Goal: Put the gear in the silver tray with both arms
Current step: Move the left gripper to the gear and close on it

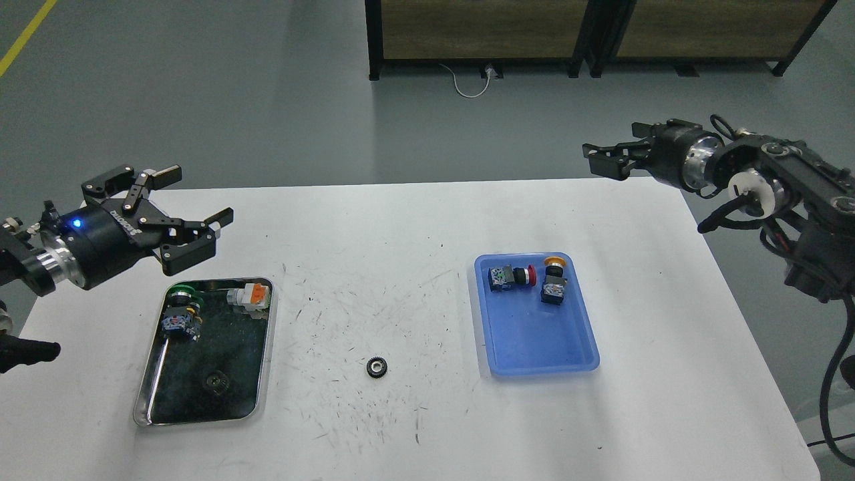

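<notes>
Gear: a small black toothed metal gear (377, 367) lies flat on the scuffed white surface (401, 220), between the two trays and touching neither.
Silver tray: the shiny rectangular metal tray with rounded corners (264, 374) sits on the left part of the surface; its dark bottom carries a green-capped push-button switch (182, 314) at the far left corner, an orange-and-white switch block (250, 296) at the far right corner, and a dark gear-like piece (217, 382) nearer the front — hard to make out against the reflection.
Blue tray: a blue plastic rectangular tray (534, 347) on the right holds a red-capped button switch (511, 276) and a yellow-capped button switch (554, 280), side by side at its far end.
Left pincer (194, 200): raised above the far left edge of the surface, fingers spread wide, holding nothing.
Right pincer (594, 157): held high beyond the far right corner, well apart from everything; seen small and dark — fingers spread wide, holding nothing.
</notes>
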You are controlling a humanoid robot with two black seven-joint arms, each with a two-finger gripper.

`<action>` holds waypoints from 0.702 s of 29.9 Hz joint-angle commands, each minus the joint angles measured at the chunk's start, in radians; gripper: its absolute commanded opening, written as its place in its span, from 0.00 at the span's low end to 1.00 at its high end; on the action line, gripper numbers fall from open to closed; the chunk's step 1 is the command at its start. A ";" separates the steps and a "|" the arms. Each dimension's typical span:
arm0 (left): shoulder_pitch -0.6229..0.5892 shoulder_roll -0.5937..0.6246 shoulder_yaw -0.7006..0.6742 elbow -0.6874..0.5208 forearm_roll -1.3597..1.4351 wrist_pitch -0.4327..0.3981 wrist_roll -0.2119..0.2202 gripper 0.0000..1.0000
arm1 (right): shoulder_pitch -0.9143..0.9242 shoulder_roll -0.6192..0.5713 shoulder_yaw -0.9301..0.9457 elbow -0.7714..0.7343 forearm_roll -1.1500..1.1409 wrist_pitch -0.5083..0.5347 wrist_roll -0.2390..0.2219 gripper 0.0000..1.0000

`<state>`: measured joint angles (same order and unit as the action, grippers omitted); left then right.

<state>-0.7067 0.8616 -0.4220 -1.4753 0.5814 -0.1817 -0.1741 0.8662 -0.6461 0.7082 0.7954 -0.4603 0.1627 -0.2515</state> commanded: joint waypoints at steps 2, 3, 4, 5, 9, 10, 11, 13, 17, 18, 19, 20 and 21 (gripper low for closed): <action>0.004 -0.107 0.075 -0.013 0.032 0.010 -0.002 0.98 | -0.022 -0.070 0.042 -0.002 0.002 0.000 0.000 0.98; 0.009 -0.134 0.086 -0.010 0.041 0.011 -0.002 0.98 | -0.026 -0.084 0.042 -0.004 0.002 0.000 0.000 0.98; 0.015 -0.159 0.094 -0.004 0.055 0.011 -0.005 0.98 | -0.029 -0.093 0.043 -0.002 0.002 0.001 0.000 0.98; 0.024 -0.185 0.103 0.006 0.075 0.011 -0.005 0.98 | -0.030 -0.101 0.043 -0.004 0.002 0.001 0.000 0.98; 0.082 -0.286 0.106 0.049 0.127 0.030 -0.008 0.98 | -0.045 -0.110 0.047 -0.004 0.002 0.001 0.000 0.98; 0.096 -0.302 0.106 0.056 0.135 0.042 -0.011 0.98 | -0.049 -0.110 0.047 -0.004 0.002 0.001 0.000 0.98; 0.114 -0.315 0.106 0.070 0.149 0.059 -0.013 0.98 | -0.049 -0.110 0.047 -0.005 0.002 0.001 0.000 0.98; 0.154 -0.346 0.106 0.098 0.187 0.082 -0.018 0.98 | -0.050 -0.107 0.047 -0.012 0.002 0.003 0.000 0.98; 0.219 -0.403 0.103 0.153 0.247 0.113 -0.045 0.98 | -0.050 -0.095 0.045 -0.027 0.002 0.003 0.000 0.98; 0.228 -0.417 0.103 0.174 0.258 0.125 -0.050 0.98 | -0.050 -0.089 0.045 -0.028 0.002 0.003 0.000 0.98; 0.234 -0.432 0.103 0.190 0.265 0.134 -0.051 0.98 | -0.050 -0.084 0.045 -0.030 0.002 0.003 0.000 0.98; 0.240 -0.456 0.104 0.205 0.271 0.145 -0.053 0.98 | -0.050 -0.081 0.045 -0.033 0.002 0.003 0.000 0.98; 0.245 -0.473 0.104 0.216 0.275 0.151 -0.053 0.98 | -0.050 -0.080 0.045 -0.035 0.002 0.003 0.000 0.98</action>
<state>-0.4806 0.4390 -0.3187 -1.2983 0.8381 -0.0545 -0.2219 0.8160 -0.7343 0.7547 0.7667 -0.4584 0.1657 -0.2515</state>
